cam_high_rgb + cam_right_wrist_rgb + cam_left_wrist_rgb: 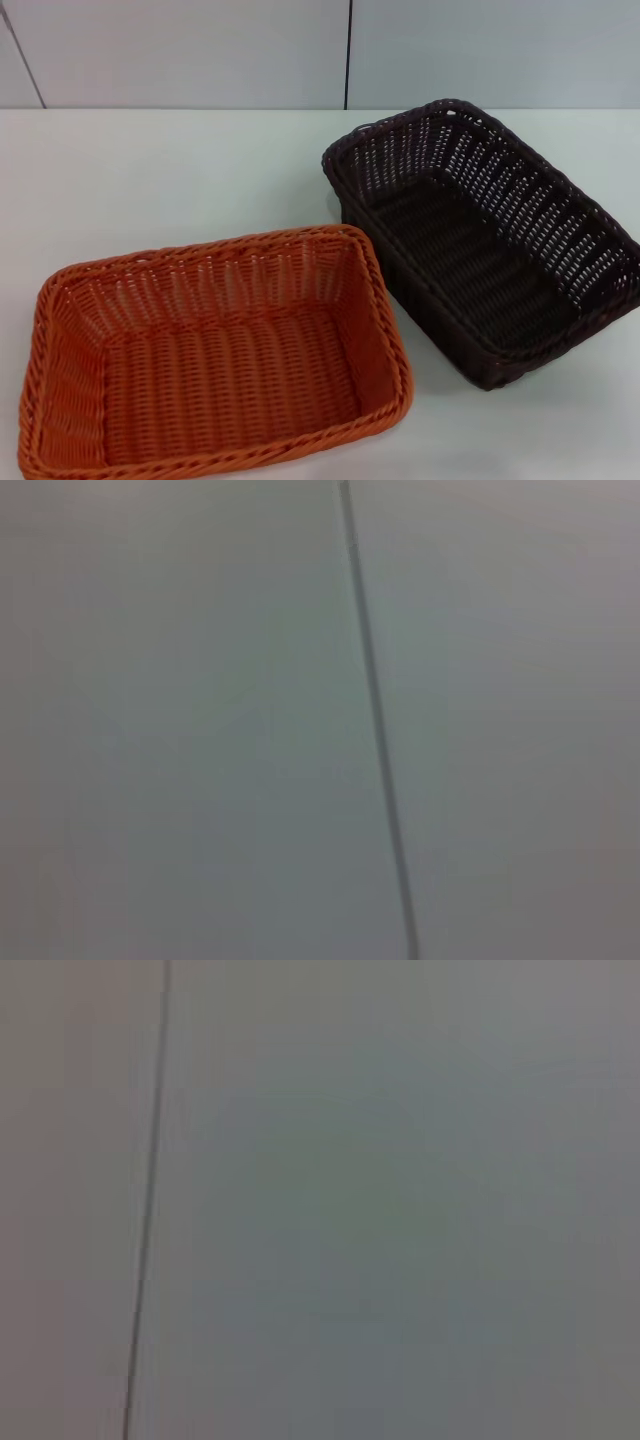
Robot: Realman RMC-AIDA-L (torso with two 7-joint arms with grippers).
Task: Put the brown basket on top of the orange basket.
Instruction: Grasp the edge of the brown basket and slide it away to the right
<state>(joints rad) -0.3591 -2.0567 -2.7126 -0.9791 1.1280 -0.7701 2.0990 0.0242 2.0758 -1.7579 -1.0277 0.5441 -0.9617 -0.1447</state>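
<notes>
Item 1: brown basket (480, 240). Dark brown, near black, rect. woven basket w/ sloping openwork sides and braided rim. Sits upright, mouth up, on the white table (150, 170), at robot's right and toward the far side. Long axis runs diagonally: far end toward table centre, near end toward the right edge of the head view. Nothing inside; woven floor visible. Near right corner reaches the head view's edge.

Item 2: orange basket (215, 355). Bright orange, same rect. woven type, sloping sides, braided rim. Upright, mouth up, nothing inside. Sits at robot's left and nearer the robot than the brown one. Long axis runs roughly left-right across the head view, right end tipped slightly toward the far side. Near left corner cut by the head view's lower edge.

Relation: the two stand side by side on the table, not stacked. Orange basket's far right corner lies just beside the brown basket's long near-left wall; whether touching or a hair apart cannot be told.

Item 3: wall (180, 50). Pale panels behind the table, w/ dark vertical seam (348, 55) right of centre and a slanted seam at far left.

Grippers: neither left nor right appears in any view, so finger state cannot be told. Left wrist view shows only a plain pale panel w/ a thin dark seam line (148, 1220). Right wrist view: same kind of pale panel w/ dark seam line (378, 720).
</notes>
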